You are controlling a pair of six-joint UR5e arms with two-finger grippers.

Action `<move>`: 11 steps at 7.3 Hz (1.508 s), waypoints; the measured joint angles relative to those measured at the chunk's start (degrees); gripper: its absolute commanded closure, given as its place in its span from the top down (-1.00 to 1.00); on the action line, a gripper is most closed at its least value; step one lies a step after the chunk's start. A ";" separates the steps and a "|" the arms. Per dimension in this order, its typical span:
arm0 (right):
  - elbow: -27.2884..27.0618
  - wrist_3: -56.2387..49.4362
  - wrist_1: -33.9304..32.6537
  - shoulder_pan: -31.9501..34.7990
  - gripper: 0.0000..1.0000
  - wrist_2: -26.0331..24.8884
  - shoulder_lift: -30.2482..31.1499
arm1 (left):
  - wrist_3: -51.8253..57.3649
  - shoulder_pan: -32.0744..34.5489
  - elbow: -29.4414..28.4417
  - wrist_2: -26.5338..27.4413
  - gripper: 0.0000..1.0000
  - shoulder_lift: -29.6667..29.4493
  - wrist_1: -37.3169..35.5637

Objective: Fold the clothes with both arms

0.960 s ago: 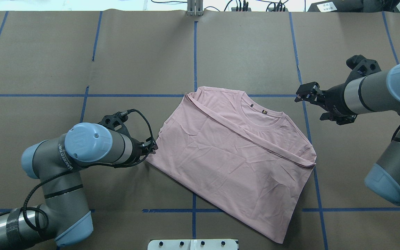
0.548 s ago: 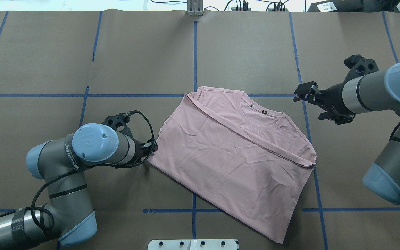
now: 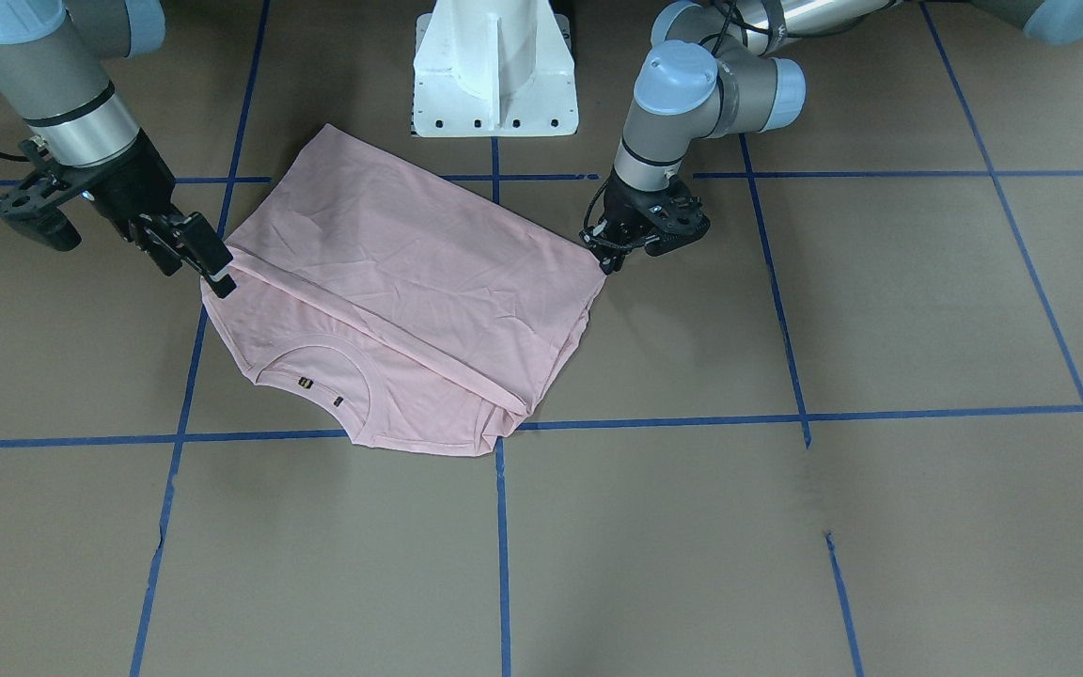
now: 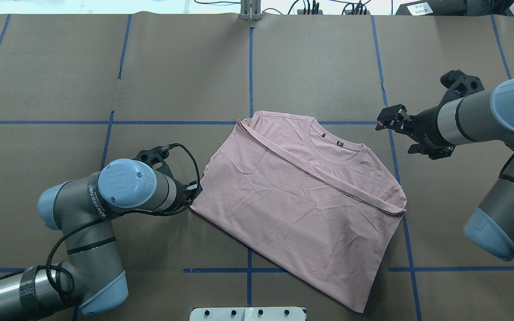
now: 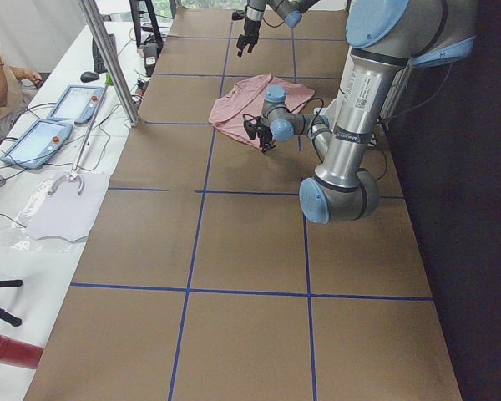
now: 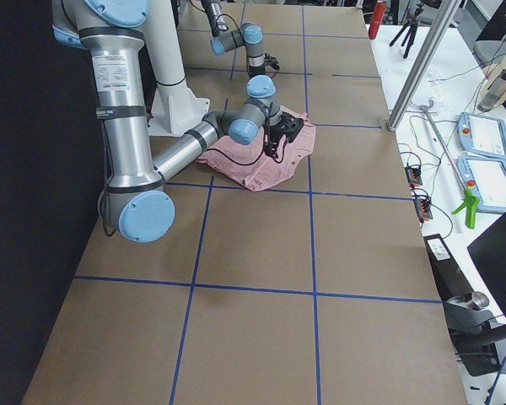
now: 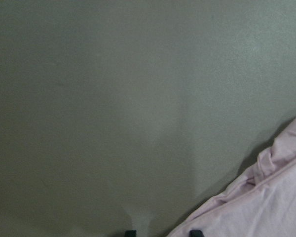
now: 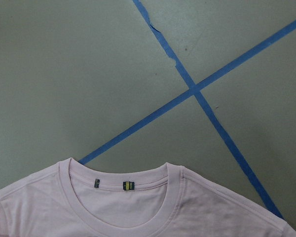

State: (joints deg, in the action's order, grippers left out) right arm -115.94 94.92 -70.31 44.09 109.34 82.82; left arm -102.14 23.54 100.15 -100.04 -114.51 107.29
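The T-shirt (image 4: 292,200) lies flat near the middle of the table (image 4: 60,67), skewed against the blue tape lines (image 4: 250,67). Its collar (image 4: 335,162) points away from the robot, and one long flap is already laid across the body, so a straight fold edge runs from the far corner down to the sleeve on the robot's right. The left claw (image 3: 609,256) is down low at the shirt's left corner. The left wrist view shows its two fingertips (image 7: 130,232) slightly apart with the layered cloth edge between them. The right claw (image 3: 198,263) hangs above bare table just off the collar-side shoulder, clear of the cloth, and it looks spread. The step in hand seems to be taking hold to turn the shirt straight. To do it well, the left claw should slide one finger under every layer at that corner before it pinches, because the stacked edges there could separate and leave the bottom layer behind. The right claw should stay clear of the shirt. The left arm alone should then drag the corner round evenly so the existing fold stays straight.
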 measured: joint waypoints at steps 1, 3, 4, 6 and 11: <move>0.06 0.02 0.02 -0.02 1.00 0.00 -0.02 | 0.16 0.05 0.15 0.01 -1.00 -0.20 -0.41; 0.12 0.04 0.07 -0.11 1.00 -0.02 -0.02 | 5.30 2.56 2.25 0.01 -1.00 -0.64 -3.65; 0.12 -0.01 0.08 -0.19 1.00 -0.05 -0.02 | 10.93 5.15 2.55 0.67 -1.00 -0.62 -4.89; 0.30 0.00 0.17 -0.35 1.00 -0.08 -0.61 | 20.08 10.28 -0.98 3.77 -1.00 -1.33 -4.23; 0.21 0.76 0.49 -1.24 1.00 -0.21 -1.43 | 29.41 22.60 -41.20 5.19 0.19 -21.46 21.15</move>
State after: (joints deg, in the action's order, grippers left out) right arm -115.73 95.68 -69.82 42.85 109.12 81.38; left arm -72.73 46.13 58.95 -94.85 -135.98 128.44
